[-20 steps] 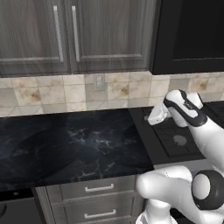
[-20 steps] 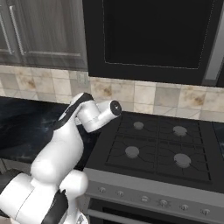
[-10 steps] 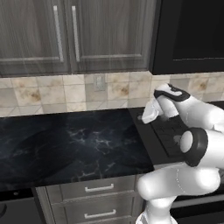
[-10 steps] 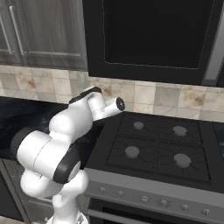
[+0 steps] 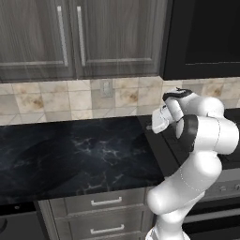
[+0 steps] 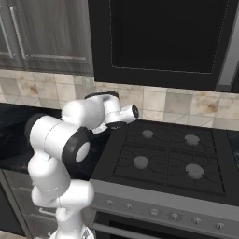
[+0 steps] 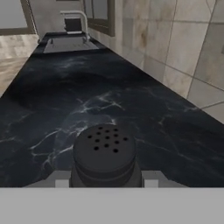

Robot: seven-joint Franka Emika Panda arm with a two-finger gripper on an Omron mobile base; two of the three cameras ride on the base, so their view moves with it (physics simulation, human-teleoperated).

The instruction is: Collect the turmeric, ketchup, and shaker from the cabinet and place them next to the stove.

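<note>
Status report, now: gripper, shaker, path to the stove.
Gripper shut on shaker. Shaker held above black counter, near stove. Nothing seen in the way.

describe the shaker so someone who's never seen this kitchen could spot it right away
Start at the black marble counter that runs along the beige tiled wall toward a sink at the far end. Above that counter, close in the hand view, the gripper holds the shaker. It is a small, round, dark grey-black thing, and its domed top is dotted with little holes.
</note>
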